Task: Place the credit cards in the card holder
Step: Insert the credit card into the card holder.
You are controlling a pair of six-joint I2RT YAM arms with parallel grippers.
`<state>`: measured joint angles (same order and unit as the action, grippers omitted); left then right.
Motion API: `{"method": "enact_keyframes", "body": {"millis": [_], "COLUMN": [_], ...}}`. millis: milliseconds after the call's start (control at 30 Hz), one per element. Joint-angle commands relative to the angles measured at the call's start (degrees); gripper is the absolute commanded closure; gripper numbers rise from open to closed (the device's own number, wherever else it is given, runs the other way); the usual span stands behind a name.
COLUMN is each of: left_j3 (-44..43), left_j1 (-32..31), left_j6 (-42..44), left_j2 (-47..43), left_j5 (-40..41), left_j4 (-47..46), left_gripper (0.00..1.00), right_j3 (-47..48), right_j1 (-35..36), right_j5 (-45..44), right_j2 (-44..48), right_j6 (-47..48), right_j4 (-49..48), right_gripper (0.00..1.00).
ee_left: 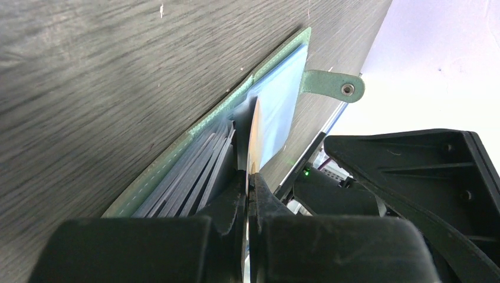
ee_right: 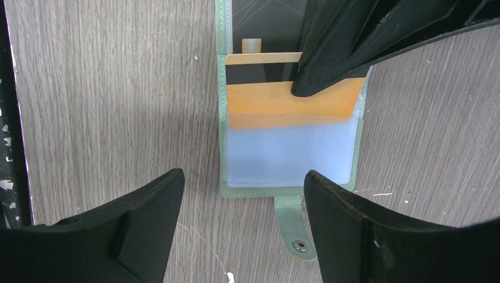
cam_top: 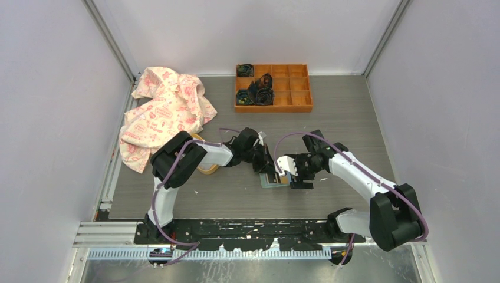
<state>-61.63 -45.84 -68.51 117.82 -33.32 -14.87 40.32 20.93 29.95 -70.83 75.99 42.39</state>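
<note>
The mint-green card holder (ee_right: 289,156) lies open on the grey table, its snap tab (ee_right: 298,227) pointing toward my right gripper. An orange credit card (ee_right: 277,103) with a dark stripe stands partly inside a clear sleeve. My left gripper (ee_left: 249,183) is shut on its upper edge; in the left wrist view the card (ee_left: 255,132) shows edge-on. My right gripper (ee_right: 243,174) hangs open just off the holder's tab end, its fingers straddling that edge and holding nothing. In the top view both grippers (cam_top: 266,167) (cam_top: 293,174) meet over the holder (cam_top: 272,181).
An orange compartment tray (cam_top: 289,100) with dark items stands at the back. A pink patterned cloth (cam_top: 162,112) is heaped at the back left. A yellow-orange dish (cam_top: 206,167) sits partly under my left arm.
</note>
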Motion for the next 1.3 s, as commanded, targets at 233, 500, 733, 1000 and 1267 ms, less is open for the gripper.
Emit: {"method": "enact_keyframes", "body": {"millis": [233, 500, 733, 1000, 1267], "left_j3": [0.1, -0.1, -0.2, -0.2, -0.4], "left_j1": [-0.6, -0.7, -0.9, -0.8, -1.0], "left_j6": [1.7, 1.2, 1.2, 1.3, 1.3], "left_j2": [3.7, 4.7, 4.8, 4.9, 5.1], "left_j5": [2.4, 1.9, 1.7, 1.7, 1.5], "left_j4": [6.0, 4.6, 4.8, 4.7, 4.9], "left_gripper": [0.96, 0.94, 0.93, 0.92, 0.91], "right_j3": [1.2, 0.4, -3.6, -4.3, -3.8], "right_j1": [1.7, 6.3, 11.9, 15.3, 16.1], "right_j5": [5.5, 11.6, 6.1, -2.3, -7.1], "right_j2": [1.6, 2.0, 2.3, -1.3, -4.6], "right_j6": [-0.2, -5.5, -18.3, -23.1, -20.9], "right_j4": [0.4, -4.6, -20.6, -28.1, -27.0], "right_gripper": [0.22, 0.75, 0.98, 0.99, 0.99]}}
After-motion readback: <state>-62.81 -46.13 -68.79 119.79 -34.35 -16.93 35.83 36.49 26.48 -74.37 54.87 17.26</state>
